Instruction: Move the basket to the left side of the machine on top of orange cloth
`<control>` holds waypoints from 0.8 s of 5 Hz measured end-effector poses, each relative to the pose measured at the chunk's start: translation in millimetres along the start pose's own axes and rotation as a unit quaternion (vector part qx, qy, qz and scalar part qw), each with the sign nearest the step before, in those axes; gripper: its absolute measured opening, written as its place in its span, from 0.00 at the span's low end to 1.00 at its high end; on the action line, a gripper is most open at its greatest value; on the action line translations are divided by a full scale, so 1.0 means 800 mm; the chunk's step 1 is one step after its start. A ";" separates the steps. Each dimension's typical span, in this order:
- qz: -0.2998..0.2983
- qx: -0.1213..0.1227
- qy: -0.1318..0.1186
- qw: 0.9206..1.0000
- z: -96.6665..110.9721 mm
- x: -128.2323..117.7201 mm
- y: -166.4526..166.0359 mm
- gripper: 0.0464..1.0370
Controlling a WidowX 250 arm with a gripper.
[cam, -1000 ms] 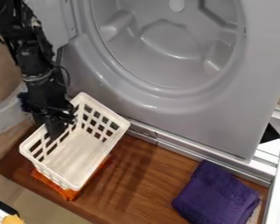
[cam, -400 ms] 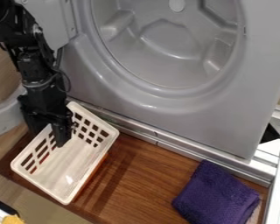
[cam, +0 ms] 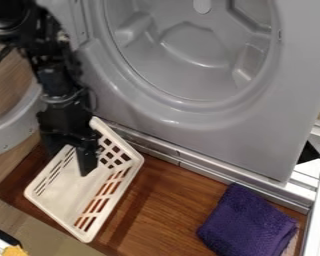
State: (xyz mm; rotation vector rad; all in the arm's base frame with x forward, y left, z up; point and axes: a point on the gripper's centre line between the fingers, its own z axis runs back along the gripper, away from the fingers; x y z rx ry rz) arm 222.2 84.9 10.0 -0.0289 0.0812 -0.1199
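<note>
The black gripper [cam: 81, 157] hangs over the upper left side of the white basket [cam: 70, 187], its lower part reaching down inside the wall there. The basket stands tilted above the left end of the wooden surface, its slotted right wall turned toward the view. Reddish-orange tones show through those slots, but whether they are the orange cloth or the wood I cannot tell. Behind the basket rises the large grey machine [cam: 183, 117] with its round recess.
A folded purple towel [cam: 246, 222] lies at the right on the brown wooden surface [cam: 169, 200]. A metal rail [cam: 209, 172] runs along the machine's base. At the left edge is a round grey-framed door [cam: 12, 132], and a yellow item [cam: 14, 251] sits at the lower left corner.
The basket has come down and tipped over to another angle, covering the orange cloth that showed beneath it. The gripper first dropped a little, then shifted right and slightly lower.
</note>
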 end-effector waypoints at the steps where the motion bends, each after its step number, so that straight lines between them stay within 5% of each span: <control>1: -0.043 0.045 -0.007 0.998 0.033 0.014 -0.019 0.96; 2: -0.074 0.085 -0.034 0.993 0.075 0.028 -0.041 0.96; 4: -0.129 0.129 -0.058 0.981 0.118 0.040 -0.076 0.96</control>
